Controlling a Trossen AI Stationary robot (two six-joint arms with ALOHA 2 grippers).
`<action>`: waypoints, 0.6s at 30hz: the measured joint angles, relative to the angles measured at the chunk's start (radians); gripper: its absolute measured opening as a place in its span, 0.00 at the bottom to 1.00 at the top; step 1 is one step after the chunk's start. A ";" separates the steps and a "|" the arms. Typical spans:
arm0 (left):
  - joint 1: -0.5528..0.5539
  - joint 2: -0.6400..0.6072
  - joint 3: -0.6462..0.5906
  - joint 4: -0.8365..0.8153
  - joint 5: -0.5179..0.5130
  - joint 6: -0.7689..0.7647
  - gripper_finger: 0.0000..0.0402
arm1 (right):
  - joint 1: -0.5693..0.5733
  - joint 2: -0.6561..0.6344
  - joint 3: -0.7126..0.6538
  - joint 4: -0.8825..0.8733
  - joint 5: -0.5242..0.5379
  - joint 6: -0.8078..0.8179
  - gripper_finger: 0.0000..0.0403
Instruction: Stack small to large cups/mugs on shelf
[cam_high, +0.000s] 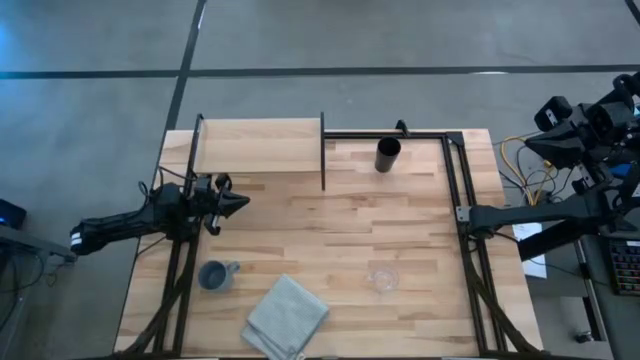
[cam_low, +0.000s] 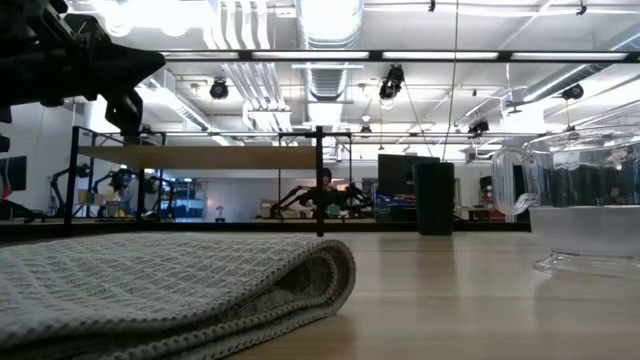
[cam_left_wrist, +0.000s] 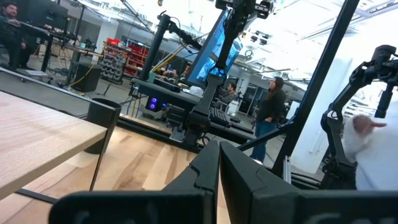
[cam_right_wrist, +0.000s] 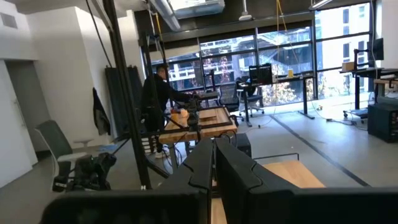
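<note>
Left gripper (cam_high: 243, 203) is held clenched and empty above the table's left side, just in front of the pale wooden shelf (cam_high: 260, 145). Right gripper (cam_right_wrist: 214, 163) is likewise clenched with nothing in it, and is kept off the table's right edge. The black cylindrical cup (cam_high: 388, 155) is seen upright at the far side, just right of the shelf. The blue-grey mug (cam_high: 215, 275) is placed near the front left, beside the folded grey cloth (cam_high: 287, 317). The clear glass cup (cam_high: 382, 279) is set to the cloth's right, well apart from the shelf.
</note>
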 joint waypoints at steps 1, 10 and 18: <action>0.000 0.000 0.000 0.000 0.000 0.000 0.00 | 0.000 0.000 0.000 0.000 0.000 0.000 0.03; 0.000 0.000 0.000 0.000 0.000 0.000 0.00 | 0.000 0.000 0.000 0.005 0.000 -0.005 0.03; 0.000 0.000 0.000 0.000 0.000 0.000 0.00 | 0.000 0.006 0.002 0.069 0.000 -0.038 0.03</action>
